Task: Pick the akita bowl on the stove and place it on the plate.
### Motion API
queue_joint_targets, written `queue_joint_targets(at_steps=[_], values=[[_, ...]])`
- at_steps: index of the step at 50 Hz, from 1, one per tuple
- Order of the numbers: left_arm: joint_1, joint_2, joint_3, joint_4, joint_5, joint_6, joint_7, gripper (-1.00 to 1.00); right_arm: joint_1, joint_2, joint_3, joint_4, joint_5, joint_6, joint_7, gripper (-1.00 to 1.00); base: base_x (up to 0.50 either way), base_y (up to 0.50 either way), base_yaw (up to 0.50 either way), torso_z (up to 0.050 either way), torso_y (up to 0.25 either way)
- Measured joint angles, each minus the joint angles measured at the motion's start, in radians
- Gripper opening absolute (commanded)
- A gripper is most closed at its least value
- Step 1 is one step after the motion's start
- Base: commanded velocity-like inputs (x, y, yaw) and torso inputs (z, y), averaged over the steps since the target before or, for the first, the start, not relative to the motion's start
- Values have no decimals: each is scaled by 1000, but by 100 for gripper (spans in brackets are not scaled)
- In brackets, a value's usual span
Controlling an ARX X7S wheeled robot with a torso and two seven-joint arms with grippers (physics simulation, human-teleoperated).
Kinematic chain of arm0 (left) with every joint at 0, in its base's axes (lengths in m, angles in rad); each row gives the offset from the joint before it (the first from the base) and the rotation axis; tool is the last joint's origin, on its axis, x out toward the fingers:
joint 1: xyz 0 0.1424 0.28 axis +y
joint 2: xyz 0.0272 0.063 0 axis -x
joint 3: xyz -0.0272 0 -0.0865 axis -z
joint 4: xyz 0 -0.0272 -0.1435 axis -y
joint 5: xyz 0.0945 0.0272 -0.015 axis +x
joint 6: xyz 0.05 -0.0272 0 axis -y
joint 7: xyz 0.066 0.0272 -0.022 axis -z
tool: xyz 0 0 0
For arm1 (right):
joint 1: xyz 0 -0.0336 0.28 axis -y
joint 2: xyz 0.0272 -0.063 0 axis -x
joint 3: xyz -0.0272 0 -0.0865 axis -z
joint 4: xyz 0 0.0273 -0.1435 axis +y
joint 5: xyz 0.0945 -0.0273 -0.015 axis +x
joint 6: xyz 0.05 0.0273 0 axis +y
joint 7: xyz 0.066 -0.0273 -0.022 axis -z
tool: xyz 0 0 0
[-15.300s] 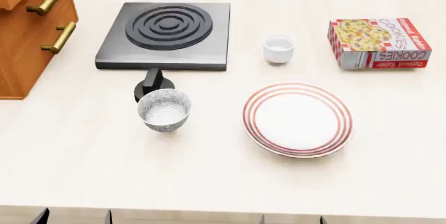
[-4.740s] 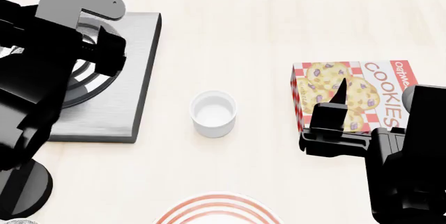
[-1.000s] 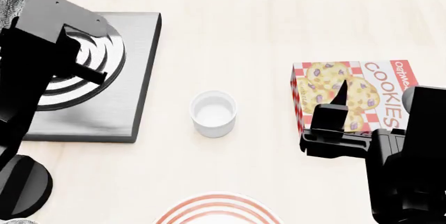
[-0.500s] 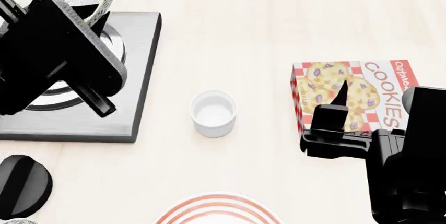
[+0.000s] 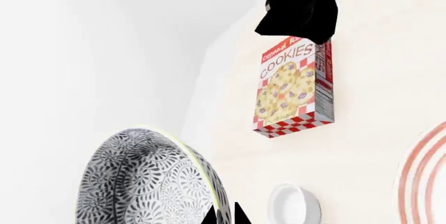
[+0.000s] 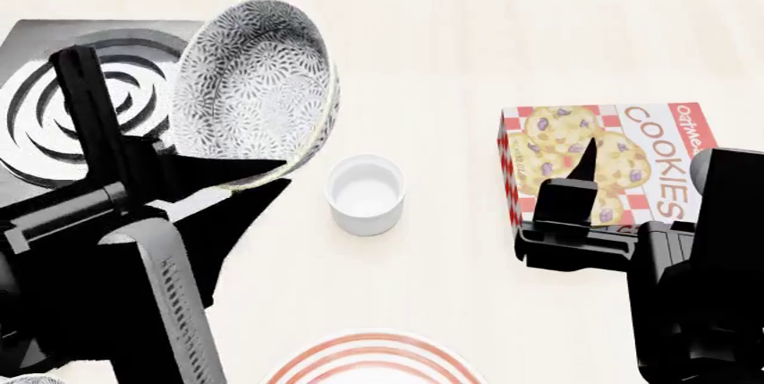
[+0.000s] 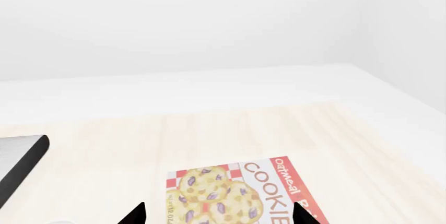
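The akita bowl, white with black-grey floral speckle, hangs tilted in the air by the right edge of the stove. My left gripper is shut on its lower rim. In the left wrist view the bowl fills the corner, and the left gripper pinches its wall between both tips. Only the red-ringed rim of the plate shows at the near edge; the same plate appears in the left wrist view. My right gripper is open above the cookies box, holding nothing.
A small plain white cup stands between the stove and the cookies box. The right arm hovers over the box's near side. A sliver of a second speckled bowl shows at the lower left corner.
The left gripper has carried the bowl off the stove rings, rightward and toward the cup, tilting it more. The stove's rings now show bare. The right arm has not moved.
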Motion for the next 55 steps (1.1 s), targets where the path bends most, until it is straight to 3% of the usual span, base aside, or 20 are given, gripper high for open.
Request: queue_joint_targets(at_steps=[17, 55], values=[[-24, -33, 145, 129, 63, 39, 92, -100, -4, 5, -5, 6, 2, -12, 1, 100, 0, 0, 0, 0, 0], [-38, -13, 488, 158, 312, 97, 210, -100, -1, 12, -6, 3, 24, -12, 18, 100, 0, 0, 0, 0, 1]])
